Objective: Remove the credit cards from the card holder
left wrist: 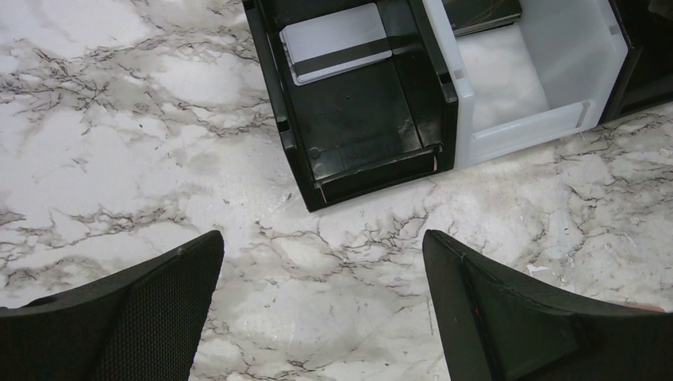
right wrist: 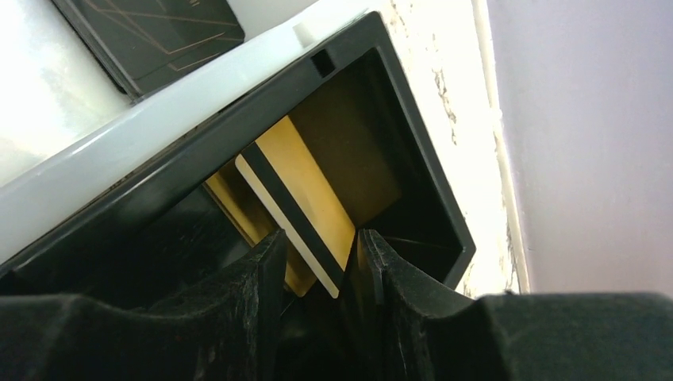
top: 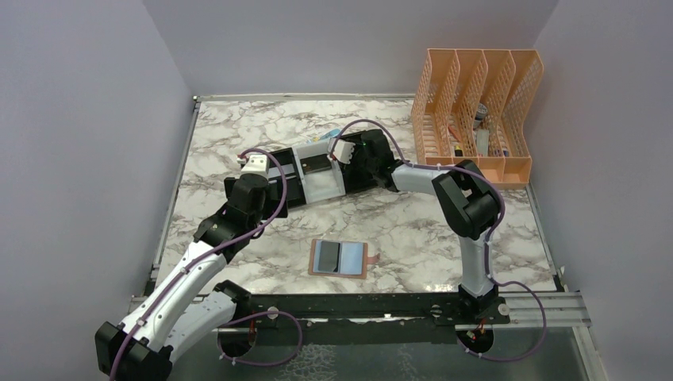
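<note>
The right gripper [right wrist: 321,242], jaws half closed, flanks the near end of a gold-orange plastic credit card [right wrist: 298,202]; whether it pinches the card cannot be told. The card tilts lengthwise into the glossy end compartment of a black-and-white plastic tray [right wrist: 413,151], magnetic stripe facing up. The left gripper [left wrist: 321,246] hangs wide open over the veined marble table [left wrist: 119,119]. Well apart, the tan leather card holder [top: 341,258] lies open flat, its long axis running left to right and its snap tab pointing right.

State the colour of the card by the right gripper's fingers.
Gold-orange plastic card with a black stripe; clearest in right wrist view.
</note>
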{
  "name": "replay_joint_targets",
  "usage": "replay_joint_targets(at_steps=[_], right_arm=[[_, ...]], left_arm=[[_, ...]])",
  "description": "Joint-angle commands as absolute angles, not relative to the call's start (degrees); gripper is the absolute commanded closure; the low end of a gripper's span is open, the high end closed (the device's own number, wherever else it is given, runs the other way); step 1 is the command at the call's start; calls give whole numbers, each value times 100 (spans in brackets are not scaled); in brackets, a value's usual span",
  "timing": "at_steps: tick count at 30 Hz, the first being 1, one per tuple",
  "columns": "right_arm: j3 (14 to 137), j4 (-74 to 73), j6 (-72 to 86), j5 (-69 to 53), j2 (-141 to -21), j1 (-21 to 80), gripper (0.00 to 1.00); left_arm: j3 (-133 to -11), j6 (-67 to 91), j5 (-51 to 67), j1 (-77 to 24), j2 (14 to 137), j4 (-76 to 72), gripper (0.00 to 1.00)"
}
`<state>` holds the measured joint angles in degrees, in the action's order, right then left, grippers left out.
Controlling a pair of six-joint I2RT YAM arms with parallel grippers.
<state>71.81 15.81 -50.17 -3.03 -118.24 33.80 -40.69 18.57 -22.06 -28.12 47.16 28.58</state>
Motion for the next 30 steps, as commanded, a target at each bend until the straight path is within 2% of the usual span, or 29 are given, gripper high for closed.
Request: replay_joint_targets(at_steps=[1,14,19,23,27,30], right_arm=[[7241,1283,-4957,-502,-11654,3357,61],[7276,1534,-4425,-434,-11415,3338,59],[7356,1537,-3115,-237,-11053,3340,58],[7439,989,-1421,-178,-10713,3339,57],[8037,-385,468,-905,-10653,3340,54],[8194,-891,1566,-1475,-10748,3350,51]], left_arm=[[-4113,1786,-2076,-2777,4741,2819,1],[-4131,1775,-1995,-2767,4839,2820,1],[-4129,1784,-2015,-2769,4821,2821,1],[-4122,1793,-2083,-2769,4776,2826,1],[-4115,1806,-2159,-2755,4712,2814,1],[-4105,1811,-2198,-2742,4670,2821,1]])
